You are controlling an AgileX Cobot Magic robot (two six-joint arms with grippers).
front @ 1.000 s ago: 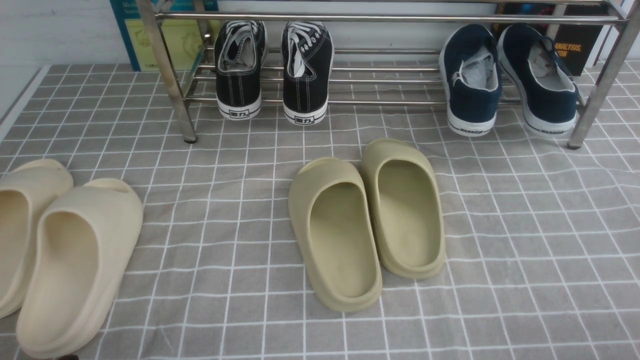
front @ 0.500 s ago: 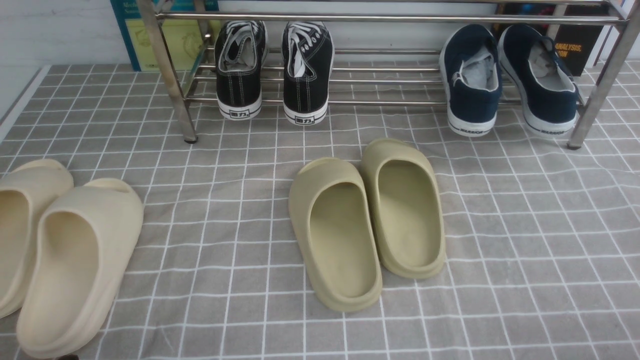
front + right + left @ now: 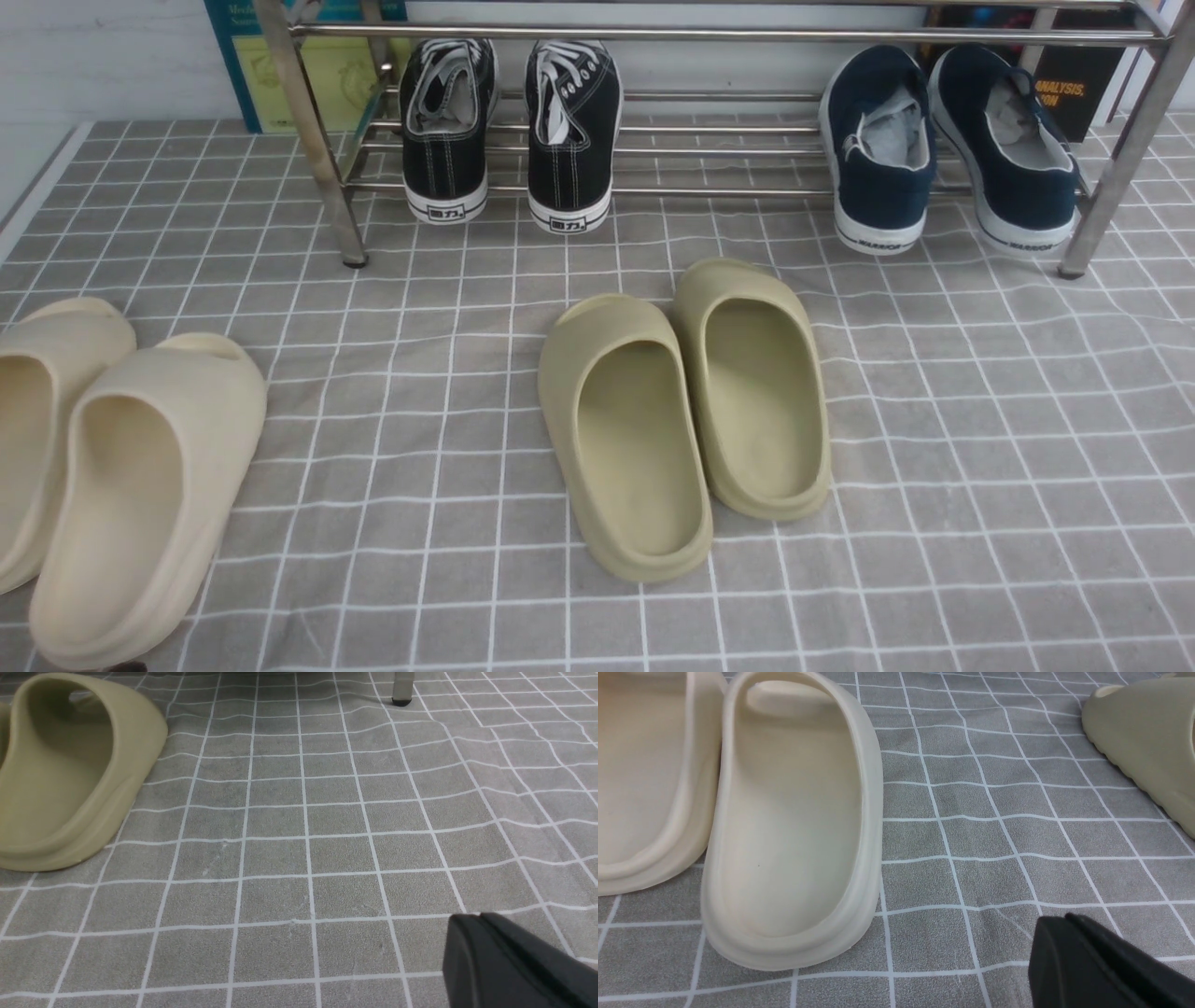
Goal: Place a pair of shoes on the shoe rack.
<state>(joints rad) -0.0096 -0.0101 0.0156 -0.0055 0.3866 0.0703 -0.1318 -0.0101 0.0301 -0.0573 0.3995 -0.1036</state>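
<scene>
Two black canvas low-top sneakers [image 3: 571, 177] with white laces, white stitching and white rubber soles sat on the lower shelf of the low rack of shiny steel tubes [image 3: 325, 159], in the upper left and upper centre of the frame. They stood side by side with a gap between them, heels toward the camera and jutting past the front bar.

In the upper right, two navy blue canvas sneakers [image 3: 882, 201] with white soles rested on the same shelf, their heels also facing the camera. A teal and yellow book [image 3: 303, 84] showed behind the rack at upper left, and a black book with orange lettering [image 3: 1074, 89] at upper right.

On the grey cloth with white grid lines [image 3: 392, 560], a pair of olive foam slides [image 3: 644, 448] lay near the centre, touching each other. A pair of cream foam slides [image 3: 131, 523] lay at the left edge, one cut off by the frame.

The left tool [image 3: 1069, 921] was closed, with nothing in its grasp, above the cloth near the cream slides. The right tool [image 3: 481, 921] was likewise closed and empty above the cloth, apart from the olive slides.
</scene>
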